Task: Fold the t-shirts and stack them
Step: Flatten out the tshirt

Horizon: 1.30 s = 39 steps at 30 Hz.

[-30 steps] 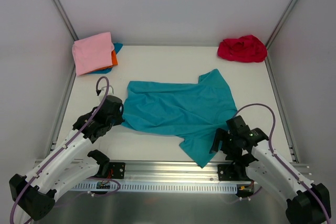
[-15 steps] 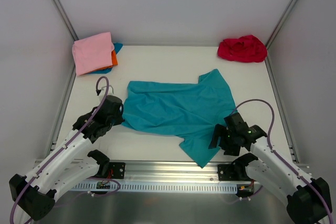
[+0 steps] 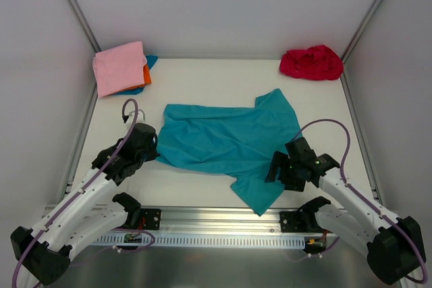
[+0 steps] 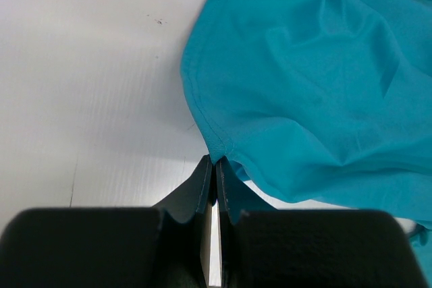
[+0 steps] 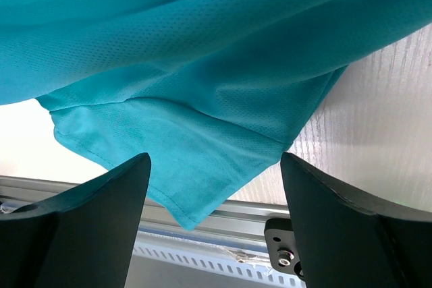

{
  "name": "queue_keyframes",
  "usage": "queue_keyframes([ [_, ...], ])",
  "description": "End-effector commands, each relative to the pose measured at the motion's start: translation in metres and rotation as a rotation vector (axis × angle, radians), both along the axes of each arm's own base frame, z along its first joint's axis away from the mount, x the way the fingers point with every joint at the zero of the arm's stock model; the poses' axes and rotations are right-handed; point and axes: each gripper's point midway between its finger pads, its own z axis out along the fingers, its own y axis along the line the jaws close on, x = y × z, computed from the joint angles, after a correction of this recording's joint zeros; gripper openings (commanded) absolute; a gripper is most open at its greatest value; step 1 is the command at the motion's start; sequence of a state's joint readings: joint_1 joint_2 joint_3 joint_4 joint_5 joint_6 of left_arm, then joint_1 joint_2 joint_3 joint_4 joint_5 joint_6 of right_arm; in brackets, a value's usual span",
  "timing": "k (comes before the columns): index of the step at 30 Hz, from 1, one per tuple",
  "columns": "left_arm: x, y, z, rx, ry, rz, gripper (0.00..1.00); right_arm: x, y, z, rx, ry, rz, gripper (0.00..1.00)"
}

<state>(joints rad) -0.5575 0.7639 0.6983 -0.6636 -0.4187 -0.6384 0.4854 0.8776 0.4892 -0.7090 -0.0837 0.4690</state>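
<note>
- Pinching the left hem of the teal shirt (image 3: pixel 229 143), spread mid-way across the table (image 3: pixel 216 82), with the clenched left gripper (image 4: pixel 216 166).
- Hovering the released right gripper (image 3: pixel 277 166) over its near corner.
- Possibly risking slippage from that thin pinch.

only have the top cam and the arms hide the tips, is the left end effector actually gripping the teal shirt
observer: Yes. The left wrist view shows the left end effector shut on the hem of the teal t-shirt, right at a seam.
operator: and the right one
observer: The right end effector is open; the shirt's near corner shows between its fingers, nothing pinched.
operator: is that corner one layer
observer: No, an upper layer laps over it in the right wrist view.
</note>
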Motion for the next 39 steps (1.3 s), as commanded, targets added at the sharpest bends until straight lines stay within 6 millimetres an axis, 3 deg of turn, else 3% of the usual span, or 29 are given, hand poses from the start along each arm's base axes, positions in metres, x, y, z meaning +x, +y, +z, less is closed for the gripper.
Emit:
queue_keyframes([
  [1,0.001,-0.001,0.008,0.009,-0.024,-0.028,0.00,0.004,-0.003,-0.002,-0.025,-0.026,-0.010,0.83],
  [12,0.002,-0.003,0.006,0.004,-0.019,-0.030,0.00,0.000,-0.020,-0.010,-0.111,-0.020,-0.031,0.83],
  [24,0.002,-0.003,0.008,0.003,-0.025,-0.032,0.00,0.001,-0.025,-0.023,-0.155,-0.001,-0.042,0.81],
  [25,0.002,-0.003,0.008,0.003,-0.023,-0.031,0.00,0.001,-0.025,-0.023,-0.159,0.002,-0.040,0.78],
  [28,0.001,-0.002,0.008,0.007,-0.025,-0.029,0.00,0.004,-0.025,-0.023,-0.168,-0.001,-0.037,0.50],
  [29,0.001,-0.002,0.008,0.007,-0.025,-0.029,0.00,0.005,-0.026,-0.023,-0.174,-0.003,-0.040,0.34],
  [32,0.001,-0.001,0.008,0.010,-0.026,-0.028,0.00,0.007,-0.026,-0.023,-0.182,-0.006,-0.045,0.10],
  [35,0.000,0.000,0.010,0.011,-0.028,-0.028,0.00,0.011,-0.030,-0.023,-0.210,-0.021,-0.055,0.00],
  [39,-0.001,0.003,0.012,0.021,-0.030,-0.023,0.00,0.016,-0.040,-0.013,-0.266,-0.045,-0.073,0.00],
])
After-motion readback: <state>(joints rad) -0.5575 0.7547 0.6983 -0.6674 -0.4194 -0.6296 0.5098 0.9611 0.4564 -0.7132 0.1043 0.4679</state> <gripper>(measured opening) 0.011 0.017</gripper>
